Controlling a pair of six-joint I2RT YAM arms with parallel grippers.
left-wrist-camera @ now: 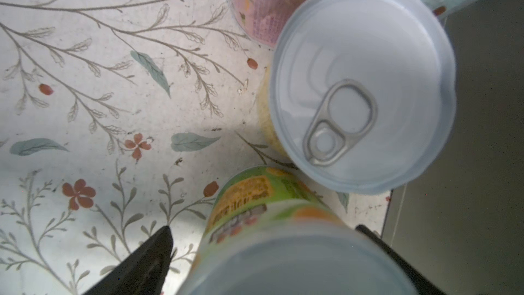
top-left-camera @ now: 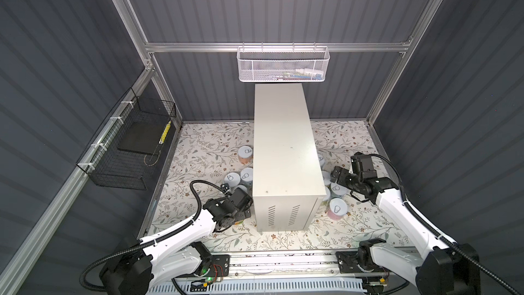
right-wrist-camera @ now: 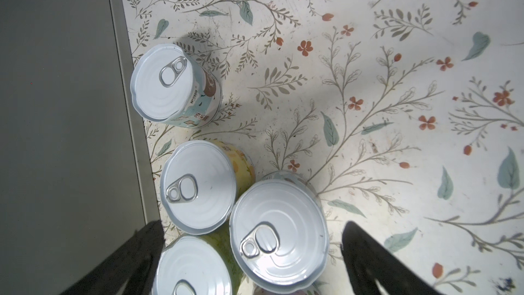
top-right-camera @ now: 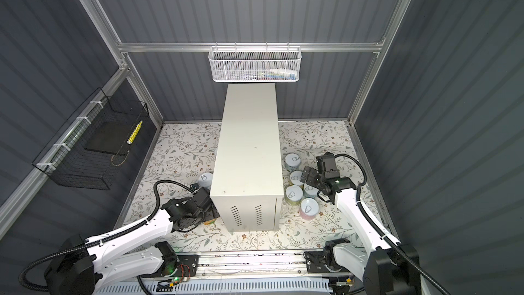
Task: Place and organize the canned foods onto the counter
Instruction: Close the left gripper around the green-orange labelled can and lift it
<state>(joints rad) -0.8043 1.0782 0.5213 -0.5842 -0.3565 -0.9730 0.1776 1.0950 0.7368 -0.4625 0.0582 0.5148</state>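
The counter stands mid-floor, an off-white cabinet with a bare top. Canned foods stand upright on the floral floor on both sides of it. My left gripper is low beside the counter's near left corner. It is open, and its jaws straddle a green-and-yellow can with a gap at one finger. Beyond that can stand a yellow can and a pink can. My right gripper hangs open above the right-hand cluster, over one lid. A pale blue can stands farther off.
A white mesh basket hangs on the back rail above the counter's far end. A black wire basket hangs on the left wall. More cans stand along the counter's left side, and a pink can sits near its right front corner.
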